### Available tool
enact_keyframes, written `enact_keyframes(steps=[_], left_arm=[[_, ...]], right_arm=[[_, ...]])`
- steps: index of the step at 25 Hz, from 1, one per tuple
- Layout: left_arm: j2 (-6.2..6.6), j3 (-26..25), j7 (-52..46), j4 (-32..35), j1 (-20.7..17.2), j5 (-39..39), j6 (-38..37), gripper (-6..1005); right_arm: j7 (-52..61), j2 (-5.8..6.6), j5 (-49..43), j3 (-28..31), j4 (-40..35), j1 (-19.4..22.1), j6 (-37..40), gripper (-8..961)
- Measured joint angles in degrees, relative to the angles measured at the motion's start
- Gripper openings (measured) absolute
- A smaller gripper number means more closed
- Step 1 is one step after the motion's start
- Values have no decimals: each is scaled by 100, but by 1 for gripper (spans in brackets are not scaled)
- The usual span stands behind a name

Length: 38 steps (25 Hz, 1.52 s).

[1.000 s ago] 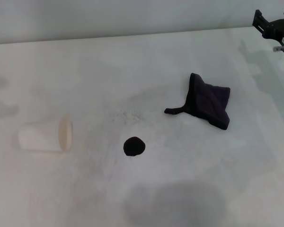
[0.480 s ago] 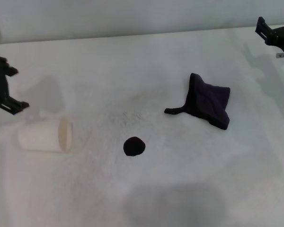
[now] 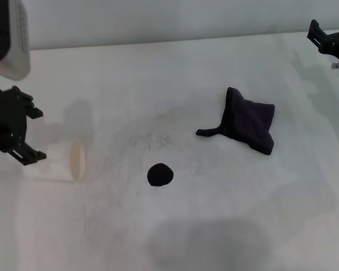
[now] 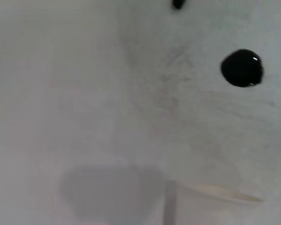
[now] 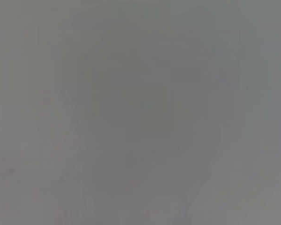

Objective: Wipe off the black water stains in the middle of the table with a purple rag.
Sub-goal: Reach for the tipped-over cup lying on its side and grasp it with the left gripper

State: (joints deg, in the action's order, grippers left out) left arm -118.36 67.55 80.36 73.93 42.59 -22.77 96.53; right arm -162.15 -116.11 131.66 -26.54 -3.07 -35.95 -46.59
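Observation:
The purple rag point(image 3: 250, 120) lies crumpled on the white table point(image 3: 175, 73), right of centre, with its thin tail pointing left. The black water stain point(image 3: 160, 175) is a small round blot in the middle, left of and nearer than the rag. It also shows in the left wrist view point(image 4: 242, 68), where the tip of the rag's tail point(image 4: 178, 4) reaches the picture's edge. My left gripper point(image 3: 33, 134) is open at the left, above a lying cup. My right gripper point(image 3: 327, 38) hangs at the far right edge, well away from the rag.
A white paper cup point(image 3: 61, 162) lies on its side at the left, mouth towards the stain, partly behind my left gripper; it shows in the left wrist view point(image 4: 117, 197). Faint grey smudges point(image 3: 152, 137) surround the stain. The right wrist view is plain grey.
My left arm has come in from the left and moved right and nearer, over the cup. My right gripper has shifted slightly right. Rag, stain and cup have not moved.

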Motion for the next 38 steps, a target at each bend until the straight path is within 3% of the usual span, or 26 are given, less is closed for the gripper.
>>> enact_keyframes(steps=[8, 12, 28, 38], left_arm=[[-31, 258, 4, -267, -31, -15, -157, 888], [-38, 420, 90, -707, -44, -97, -540, 888], [-54, 433, 257, -1788, -50, -307, -1549, 888], [-65, 433, 211, -1931, -50, -506, -1694, 888]], right_arm=[[0, 0, 0, 3, 0, -43, 0, 869], [0, -2, 0, 1, 5, -41, 0, 869], [97, -8, -16, -34, 79, -23, -16, 868], [127, -9, -27, -55, 79, -12, -79, 868]])
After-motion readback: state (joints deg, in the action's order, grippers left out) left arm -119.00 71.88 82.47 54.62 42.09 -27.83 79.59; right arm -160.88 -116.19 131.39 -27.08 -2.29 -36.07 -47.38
